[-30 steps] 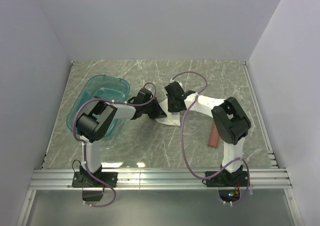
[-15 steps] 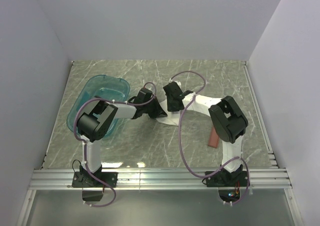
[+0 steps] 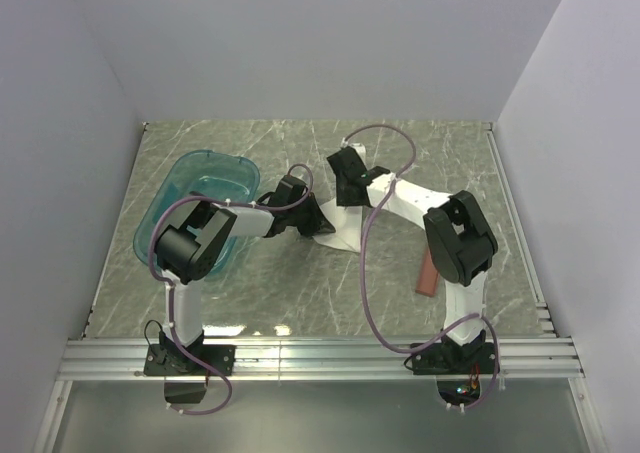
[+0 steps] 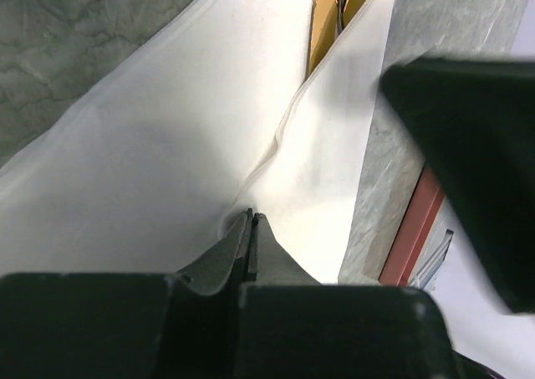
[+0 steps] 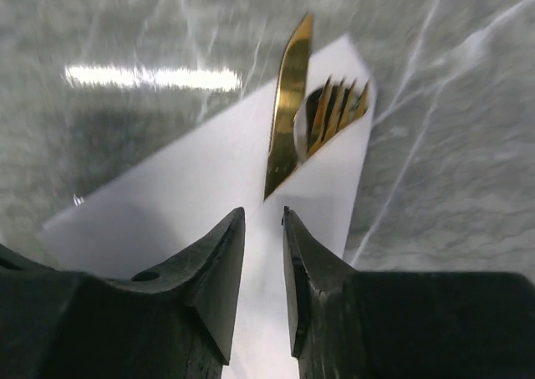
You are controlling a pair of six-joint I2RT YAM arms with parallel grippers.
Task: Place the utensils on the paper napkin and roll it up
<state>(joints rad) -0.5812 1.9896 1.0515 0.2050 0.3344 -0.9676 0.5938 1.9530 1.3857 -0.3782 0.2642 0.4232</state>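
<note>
My left fingers (image 4: 238, 249) press closed on the napkin (image 4: 167, 145) fold; right fingers (image 5: 209, 270) hover above it, parted, empty. Any drag could unfold it and spill the utensils (image 5: 284, 136).

My work surface is a grey-green marbled table (image 3: 300, 293) with white veins, boxed in by plain pale walls (image 3: 320, 43) left, far and right; a ribbed aluminium rail (image 3: 320, 358) runs along its near edge
</note>
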